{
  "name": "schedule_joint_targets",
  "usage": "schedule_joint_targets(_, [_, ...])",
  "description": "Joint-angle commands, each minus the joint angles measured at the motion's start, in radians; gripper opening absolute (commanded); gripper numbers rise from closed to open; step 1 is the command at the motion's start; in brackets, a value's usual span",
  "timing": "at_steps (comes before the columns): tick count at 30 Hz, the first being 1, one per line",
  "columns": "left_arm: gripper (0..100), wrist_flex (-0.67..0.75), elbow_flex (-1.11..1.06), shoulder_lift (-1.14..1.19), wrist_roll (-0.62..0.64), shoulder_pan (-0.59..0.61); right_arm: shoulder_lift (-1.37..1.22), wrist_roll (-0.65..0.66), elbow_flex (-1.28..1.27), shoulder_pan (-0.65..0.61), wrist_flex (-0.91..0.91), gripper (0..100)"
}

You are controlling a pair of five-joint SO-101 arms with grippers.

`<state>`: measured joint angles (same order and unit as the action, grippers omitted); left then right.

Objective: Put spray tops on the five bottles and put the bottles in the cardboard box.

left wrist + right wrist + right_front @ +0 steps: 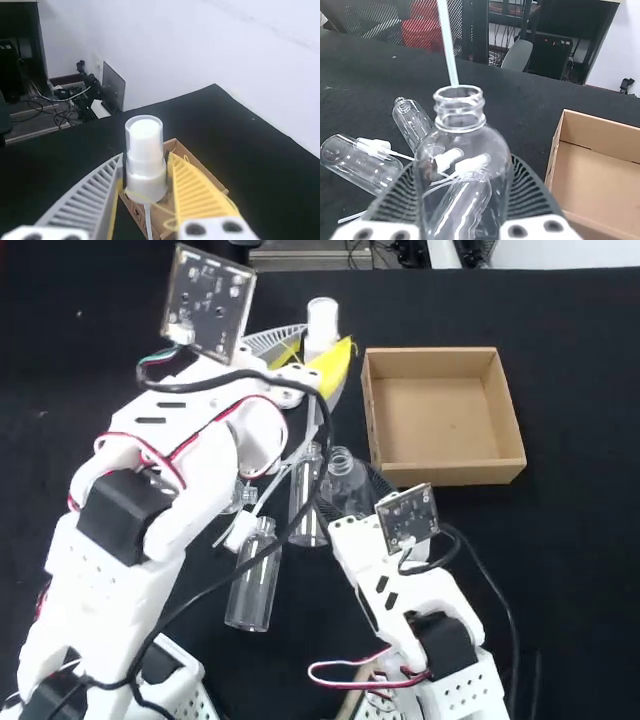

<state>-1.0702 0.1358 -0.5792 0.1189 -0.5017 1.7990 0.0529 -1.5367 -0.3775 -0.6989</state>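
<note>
Capping not done: my left gripper (pixel 145 159) is clamped on a white plastic spray top (pixel 144 135), dip tube at the neck of the clear round bottle (pixel 460 130), which my right gripper (pixel 462 192) grips upright. Brown cardboard box (pixel 435 356) toward the black counter's (pixel 570 570) far edge is empty. Other clear bottles (pixel 255 580) lie mid-counter, none boxed.

Four clear bottles can be counted at centre frame: a long bottle (pixel 250 585) lying down, two more lying bottles (pixel 305 495), and an upright bottle (pixel 345 475). There are several spray tops: a raised spray top (pixel 321 315) at upper centre and loose spray tops (pixel 243 525) on the counter (pixel 560 590). There is one cardboard box (pixel 445 472). There are two hands: the left hand (pixel 145 165) and the right hand (pixel 465 172).
</note>
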Motion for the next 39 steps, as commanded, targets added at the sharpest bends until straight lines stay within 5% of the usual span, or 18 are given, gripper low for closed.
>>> schedule_joint_targets(1, [4, 0.017, -0.042, -0.029, 0.009, -0.028, 0.076, 0.002, 0.013, -0.002, 0.032, 1.1])
schedule_joint_targets(11, [4, 0.035, 0.002, -0.029, 0.014, -0.03, 0.076, 0.002, 0.013, -0.002, 0.032, 1.1])
schedule_joint_targets(18, [4, 0.035, -0.042, -0.029, 0.161, -0.03, 0.076, 0.002, 0.013, -0.002, 0.032, 1.1])
schedule_joint_targets(39, [5, 0.028, -0.036, -0.071, 0.157, -0.028, 0.076, 0.002, 0.013, -0.002, 0.032, 1.1])
